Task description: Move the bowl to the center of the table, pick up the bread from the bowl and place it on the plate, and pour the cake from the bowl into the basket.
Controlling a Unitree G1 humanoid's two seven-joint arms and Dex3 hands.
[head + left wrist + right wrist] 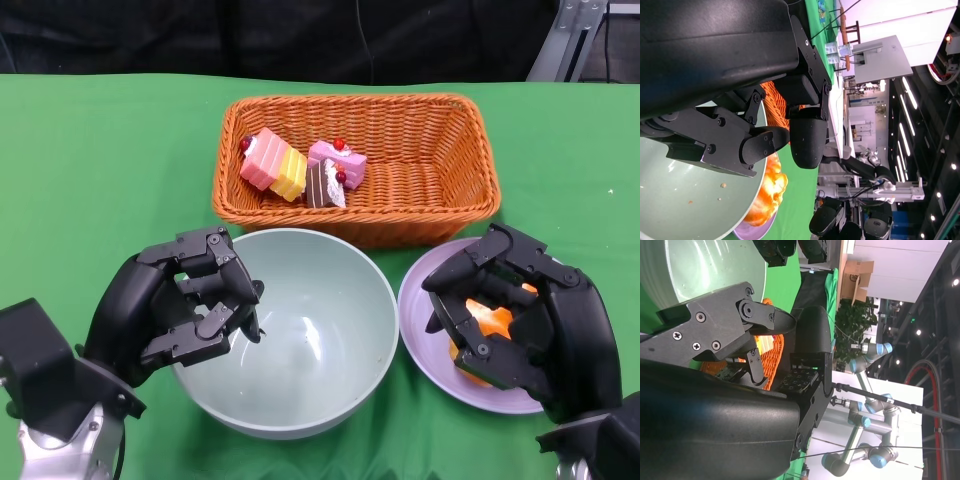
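My left hand (185,305) hovers over the left side of the pale green bowl (330,300), which sits near centre, just in front of the basket (440,165). Cake pieces (300,172) lie in the basket's left half. My right hand (515,315) hovers over the plate (425,290), fingers curled above the orange bread (487,322), not gripping it.
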